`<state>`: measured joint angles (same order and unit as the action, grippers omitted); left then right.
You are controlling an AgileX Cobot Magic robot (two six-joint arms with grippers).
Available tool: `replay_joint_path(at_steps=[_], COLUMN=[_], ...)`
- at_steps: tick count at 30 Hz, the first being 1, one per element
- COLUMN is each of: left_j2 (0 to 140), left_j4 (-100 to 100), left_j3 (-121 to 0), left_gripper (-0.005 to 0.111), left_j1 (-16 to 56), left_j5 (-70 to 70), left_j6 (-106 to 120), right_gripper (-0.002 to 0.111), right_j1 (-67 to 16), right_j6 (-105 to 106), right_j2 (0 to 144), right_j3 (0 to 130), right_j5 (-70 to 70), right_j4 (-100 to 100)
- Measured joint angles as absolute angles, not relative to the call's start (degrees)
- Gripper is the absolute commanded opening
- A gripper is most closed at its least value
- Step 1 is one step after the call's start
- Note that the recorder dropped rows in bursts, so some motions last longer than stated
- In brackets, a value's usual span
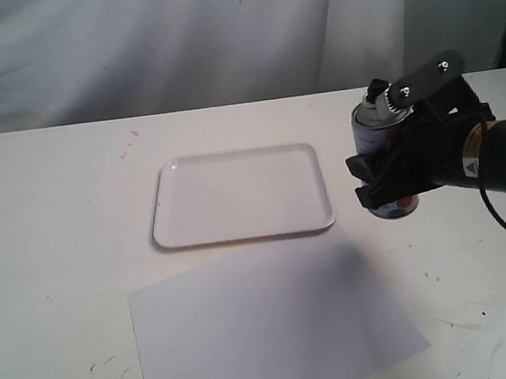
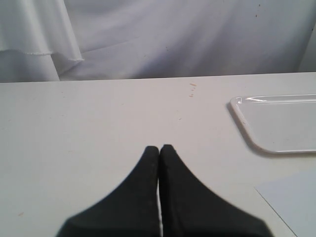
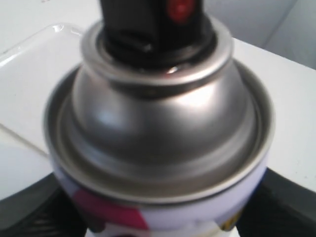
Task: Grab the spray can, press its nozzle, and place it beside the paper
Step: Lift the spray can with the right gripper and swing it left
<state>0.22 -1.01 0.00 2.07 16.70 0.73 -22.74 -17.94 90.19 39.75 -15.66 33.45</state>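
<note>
The spray can (image 1: 370, 125) is upright to the right of the tray, silver dome up. My right gripper (image 1: 387, 173) is shut on its labelled body. I cannot tell whether the can's base touches the table. The black nozzle (image 1: 375, 92) sits on top, with a black bar of the gripper (image 1: 424, 79) right beside it. In the right wrist view the dome of the spray can (image 3: 163, 113) fills the frame, topped by the nozzle (image 3: 148, 24), with a dark finger (image 3: 29, 212) on either side. The paper (image 1: 268, 328) lies flat at the front. My left gripper (image 2: 159, 150) is shut on nothing, above bare table.
A white raised-rim tray (image 1: 160, 208) lies mid-table, just behind the paper. The left wrist view shows the tray's corner (image 2: 276, 123) and a corner of the paper (image 2: 296, 197). White cloth hangs behind the table. The right arm's cable (image 1: 505, 217) loops over the table's right side.
</note>
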Motion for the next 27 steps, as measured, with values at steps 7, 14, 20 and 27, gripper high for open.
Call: replay_joint_path(at_steps=[7, 14, 20, 27], left_j2=[0.22, 0.22, 0.22, 0.22], left_j4=[-1.01, -1.01, -1.01, -1.01], left_j3=[0.0, 0.0, 0.0, 0.0], left_gripper=[0.0, 0.0, 0.0, 0.0], left_j1=[2.07, 2.07, 2.07, 2.07], left_j5=[16.7, 16.7, 16.7, 16.7], left_j6=[0.73, 0.73, 0.73, 0.73], right_gripper=[0.0, 0.0, 0.0, 0.0], right_j1=[-31.87, -39.76, -41.04, -42.26], right_j6=[-19.07, -19.44, -19.63, -19.66], right_j2=[82.9, 79.7, 79.45, 74.59], right_j3=[39.75, 39.75, 39.75, 39.65], right_j5=[-1.48, 7.79, 8.08, 8.89], right_j4=[33.45, 33.26, 29.2, 26.18])
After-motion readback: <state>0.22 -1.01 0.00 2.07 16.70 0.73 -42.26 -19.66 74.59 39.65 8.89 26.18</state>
